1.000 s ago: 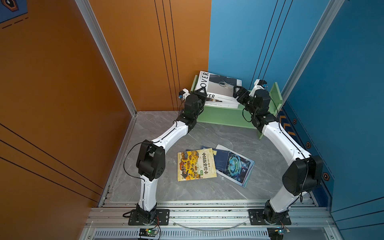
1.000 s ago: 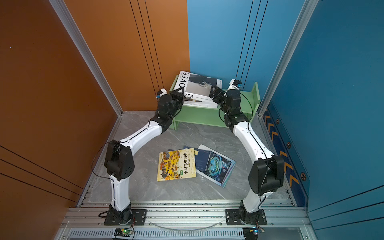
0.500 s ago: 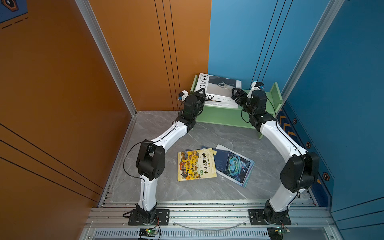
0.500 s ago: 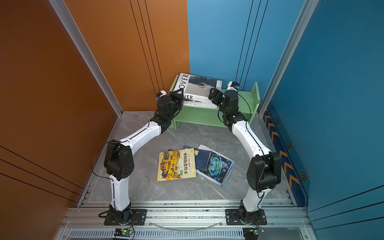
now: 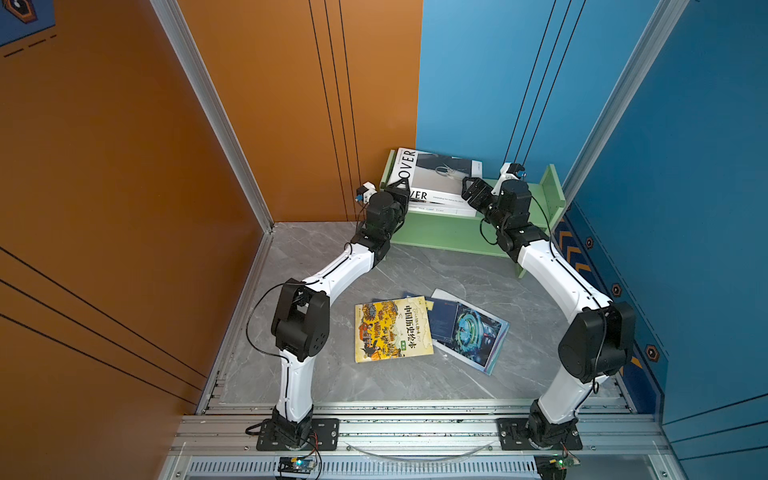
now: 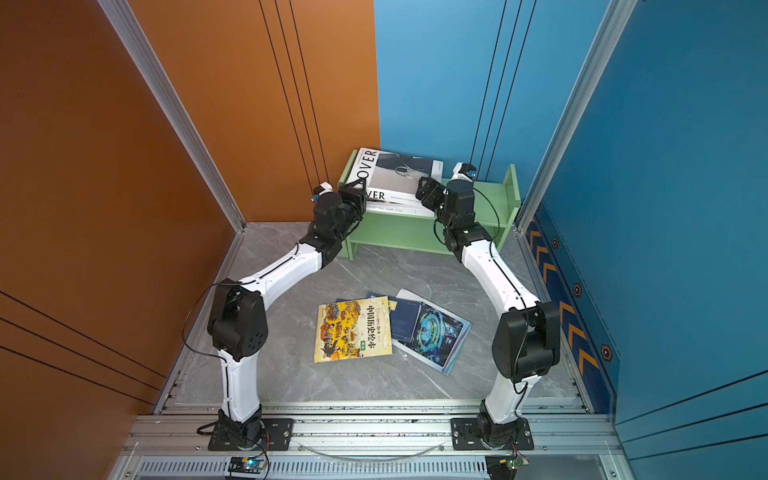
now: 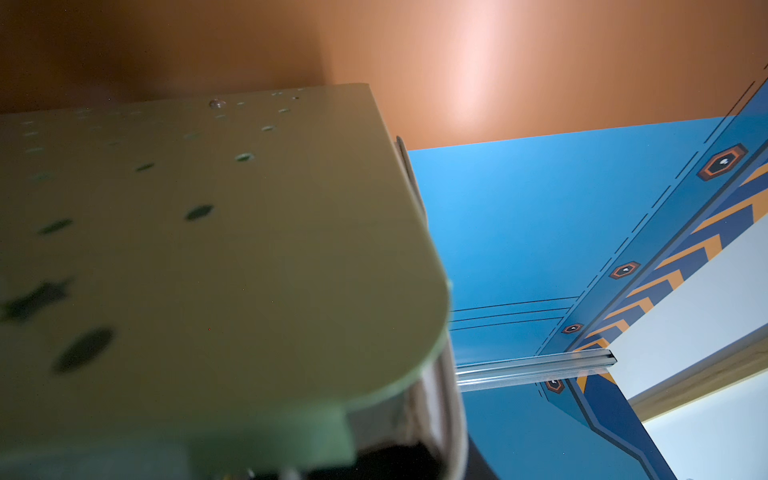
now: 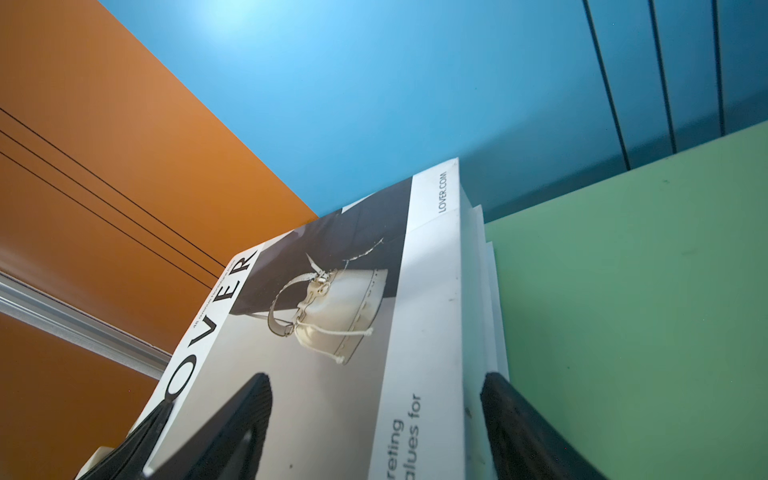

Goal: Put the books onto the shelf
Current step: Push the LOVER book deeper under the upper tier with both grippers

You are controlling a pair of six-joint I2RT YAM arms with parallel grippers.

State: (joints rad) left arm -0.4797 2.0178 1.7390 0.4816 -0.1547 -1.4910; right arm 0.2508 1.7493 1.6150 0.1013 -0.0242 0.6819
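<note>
Straddling the near end of the LOVER book (image 8: 332,257), the right gripper (image 8: 374,376) holds its jaws wide; contact unconfirmed. The book sits on the shelf (image 8: 623,270), its long axis running away toward the left gripper (image 5: 400,195), whose jaws cannot be made out.

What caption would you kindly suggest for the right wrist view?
Right gripper straddling the edge of the white LOVER book on the light green shelf.

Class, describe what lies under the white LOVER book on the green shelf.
Under the LOVER book a second white book shows only its edge; its cover is hidden. Both rest on the top tier of the shelf.
</note>
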